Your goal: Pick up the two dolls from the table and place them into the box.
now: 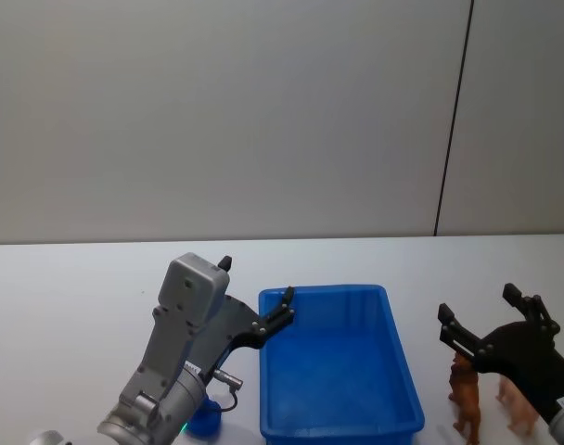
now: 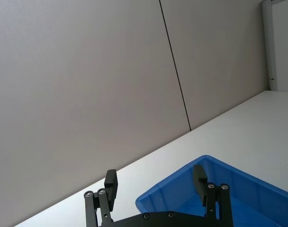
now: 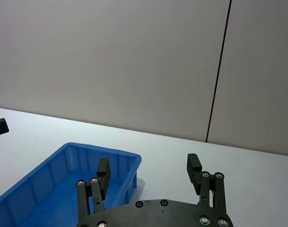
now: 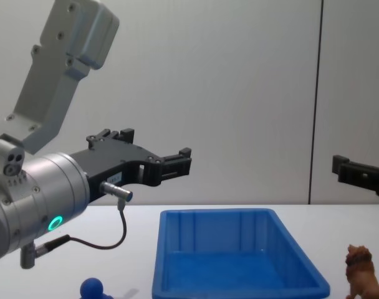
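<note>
Head view: box (image 1: 338,293) sits mid-surface (image 1: 69,278). Left hand (image 1: 256,285), wide open and empty, hangs at the box's left rim; blue figure (image 1: 206,425) sits nearer the robot, under that arm. Right hand (image 1: 480,306), open and empty, is above the upright lion (image 1: 466,400).
Chest view: lion right of box, blue figure left.
Right arm is nearer the lion.

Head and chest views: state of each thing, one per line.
Bright blue rectangular plastic box: upright, empty.
Brown maned lion doll: standing, unheld.
Tan doll beside lion: partly hidden, unheld.
Dark blue round-headed figure: unheld.
Left gripper: jaws open, empty.
Right gripper: jaws open, empty.
</note>
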Available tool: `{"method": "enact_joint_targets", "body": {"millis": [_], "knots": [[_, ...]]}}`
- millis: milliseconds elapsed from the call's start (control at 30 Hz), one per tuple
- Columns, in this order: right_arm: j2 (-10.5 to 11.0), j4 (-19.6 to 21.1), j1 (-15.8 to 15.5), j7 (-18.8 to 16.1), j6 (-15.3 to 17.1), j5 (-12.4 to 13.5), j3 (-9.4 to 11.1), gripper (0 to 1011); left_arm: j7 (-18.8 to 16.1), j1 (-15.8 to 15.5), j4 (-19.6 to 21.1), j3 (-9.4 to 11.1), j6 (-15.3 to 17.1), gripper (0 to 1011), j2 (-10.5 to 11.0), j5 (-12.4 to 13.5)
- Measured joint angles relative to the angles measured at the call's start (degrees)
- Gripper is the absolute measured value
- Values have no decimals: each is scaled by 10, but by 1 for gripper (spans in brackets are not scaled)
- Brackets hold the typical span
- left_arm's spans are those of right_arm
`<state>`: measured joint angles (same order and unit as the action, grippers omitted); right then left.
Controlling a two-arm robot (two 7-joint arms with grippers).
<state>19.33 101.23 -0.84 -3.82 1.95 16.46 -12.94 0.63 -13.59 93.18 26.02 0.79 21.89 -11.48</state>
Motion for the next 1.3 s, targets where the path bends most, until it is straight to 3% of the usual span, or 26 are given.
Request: {"method": "enact_joint_targets", "body": {"millis": [1300], "knots": [[0,0,0,0,0,0,0,998,0,0,0,0,0,1002,0,0]]}}
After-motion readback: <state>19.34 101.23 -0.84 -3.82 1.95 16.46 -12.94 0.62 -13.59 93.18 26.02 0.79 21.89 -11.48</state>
